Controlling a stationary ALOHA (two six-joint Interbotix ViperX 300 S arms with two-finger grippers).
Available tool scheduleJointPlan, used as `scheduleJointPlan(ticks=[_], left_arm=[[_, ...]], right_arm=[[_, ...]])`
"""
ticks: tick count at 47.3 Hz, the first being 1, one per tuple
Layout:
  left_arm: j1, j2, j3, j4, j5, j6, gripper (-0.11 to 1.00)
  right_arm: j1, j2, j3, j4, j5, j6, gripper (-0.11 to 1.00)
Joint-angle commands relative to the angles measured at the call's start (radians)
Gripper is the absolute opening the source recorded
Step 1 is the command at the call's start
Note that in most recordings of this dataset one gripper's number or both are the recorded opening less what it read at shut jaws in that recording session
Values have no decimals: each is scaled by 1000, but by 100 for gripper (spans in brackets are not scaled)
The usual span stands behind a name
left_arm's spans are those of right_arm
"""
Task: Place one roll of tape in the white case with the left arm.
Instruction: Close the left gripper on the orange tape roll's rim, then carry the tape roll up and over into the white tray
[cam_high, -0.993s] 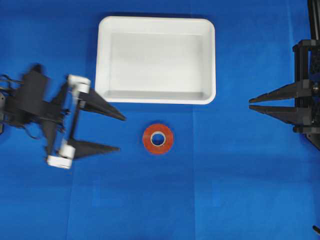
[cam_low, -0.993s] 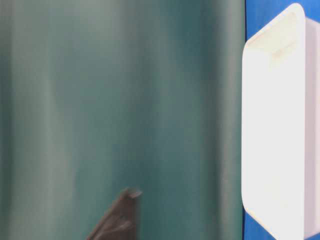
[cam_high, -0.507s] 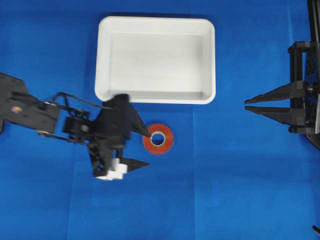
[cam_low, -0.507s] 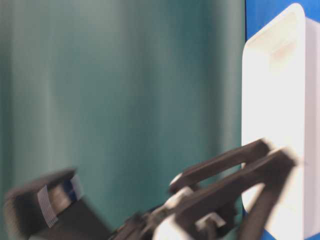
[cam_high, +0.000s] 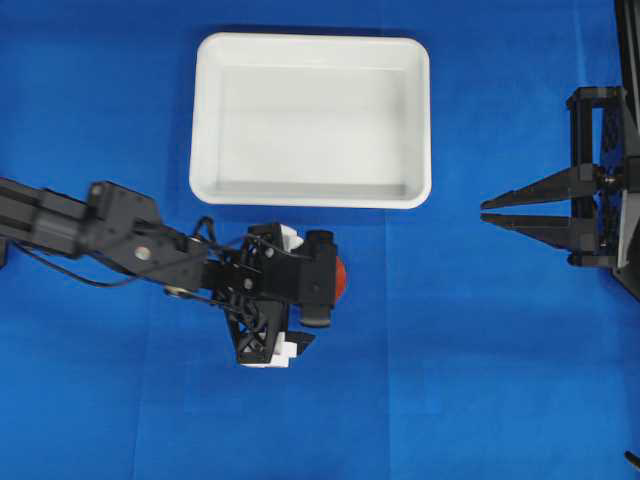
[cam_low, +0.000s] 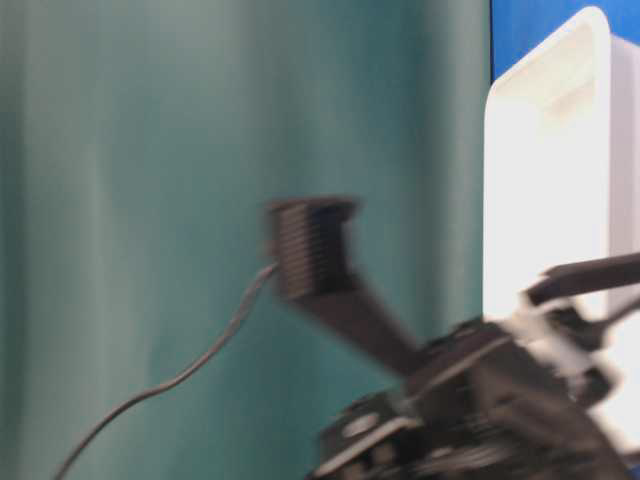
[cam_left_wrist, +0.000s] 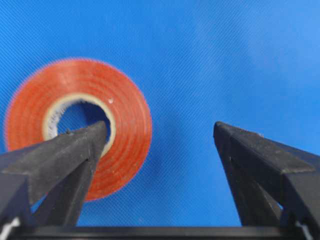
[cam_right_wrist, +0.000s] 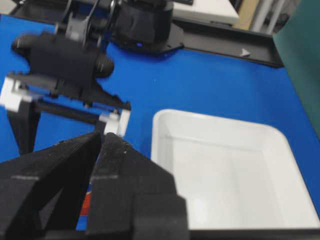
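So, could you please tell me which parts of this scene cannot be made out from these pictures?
- Overhead view: the left hand covers nearly all of the roll of tape; only a red sliver shows.
- Table-level view: motion blur smears the arm; the tape is not seen, and the white case is cut off at the right edge.
- Left wrist view: whether the fingers touch the tape cannot be told.
- Right wrist view: the right hand hides the tape except for a scrap.

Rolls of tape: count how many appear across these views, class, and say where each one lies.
1. The roll of tape lies flat on the blue cloth under the open left gripper, one finger at its centre hole. None shows in the white case.
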Motion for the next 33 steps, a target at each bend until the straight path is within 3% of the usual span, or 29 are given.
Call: scheduleJointPlan(ticks=[1, 10, 22, 33], left_arm=[[8, 6, -41, 6, 23, -5, 91], [26, 20, -75, 9, 95, -8, 86], [17, -32, -140, 9, 222, -5, 24], [12, -175, -150, 23, 331, -2, 25]], right_arm=[[-3, 3, -8, 0, -8, 2, -11], [-3, 5, -2, 2, -8, 2, -11], [-3, 6, -2, 3, -8, 5, -11], [-3, 6, -2, 3, -8, 6, -11]])
